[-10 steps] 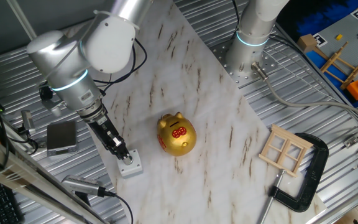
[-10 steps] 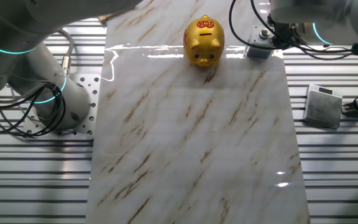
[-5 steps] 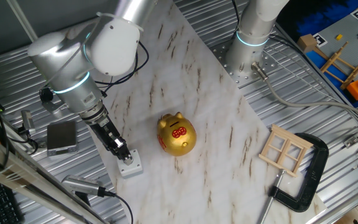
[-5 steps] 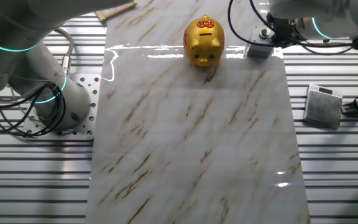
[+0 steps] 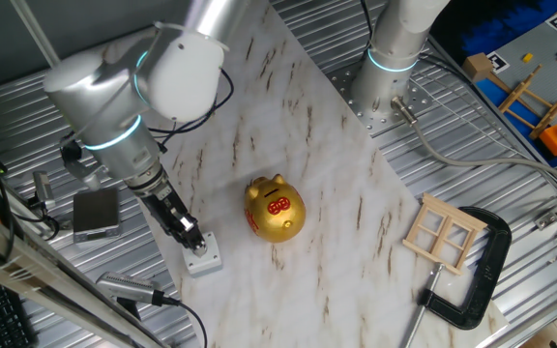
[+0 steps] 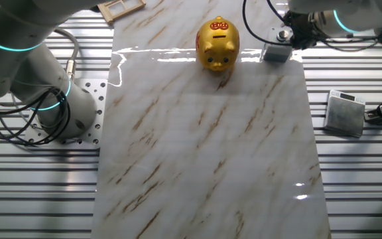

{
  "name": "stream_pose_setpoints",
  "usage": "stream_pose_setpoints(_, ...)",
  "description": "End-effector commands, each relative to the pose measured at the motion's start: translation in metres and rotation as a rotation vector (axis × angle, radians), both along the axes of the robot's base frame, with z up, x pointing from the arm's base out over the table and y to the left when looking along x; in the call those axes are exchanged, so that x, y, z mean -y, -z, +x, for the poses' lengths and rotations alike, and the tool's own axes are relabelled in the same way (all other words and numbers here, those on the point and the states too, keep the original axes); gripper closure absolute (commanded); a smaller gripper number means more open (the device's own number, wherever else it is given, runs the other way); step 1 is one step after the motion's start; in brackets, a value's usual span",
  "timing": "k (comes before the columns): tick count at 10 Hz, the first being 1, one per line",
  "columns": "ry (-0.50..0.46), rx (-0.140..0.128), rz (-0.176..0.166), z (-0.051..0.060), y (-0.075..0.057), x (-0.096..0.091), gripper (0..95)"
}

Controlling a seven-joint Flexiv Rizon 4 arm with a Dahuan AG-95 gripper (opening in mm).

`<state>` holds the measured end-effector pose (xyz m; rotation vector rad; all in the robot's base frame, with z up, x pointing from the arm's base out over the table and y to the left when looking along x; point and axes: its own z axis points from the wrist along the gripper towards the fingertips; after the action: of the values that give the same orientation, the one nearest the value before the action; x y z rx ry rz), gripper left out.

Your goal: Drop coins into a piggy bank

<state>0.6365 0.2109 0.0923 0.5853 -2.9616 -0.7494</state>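
Note:
The gold piggy bank [image 5: 275, 210] stands upright in the middle of the marble board [image 5: 356, 193], with its red-marked slot on top. It also shows at the far end of the board in the other fixed view [image 6: 218, 43]. My gripper [image 5: 192, 241] points down onto a small grey box [image 5: 204, 257] at the board's left edge, a hand's width left of the pig. Its fingers look closed together and touch the box top. No coin is visible. In the other fixed view the gripper [image 6: 286, 37] is right of the pig, over the box [image 6: 276, 54].
A flat grey device [image 5: 97, 212] lies left of the arm on the ribbed table. A second arm's base [image 5: 392, 58] stands at the back. A wooden window frame [image 5: 443, 235] and a black C-clamp [image 5: 482, 275] lie at the right front.
The arm's upper joints have shifted slightly down and right. The gripper tip stays at the small grey box. The piggy bank has not moved.

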Motion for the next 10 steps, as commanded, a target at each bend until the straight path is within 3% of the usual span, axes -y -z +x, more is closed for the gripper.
stream_pose_setpoints(1, -0.015, 0.007, -0.023, -0.0004, 0.0001, 0.0007, 57.0)
stream_pose_setpoints(10, -0.026, 0.012, -0.086, -0.0012, 0.0011, 0.0003, 57.0)
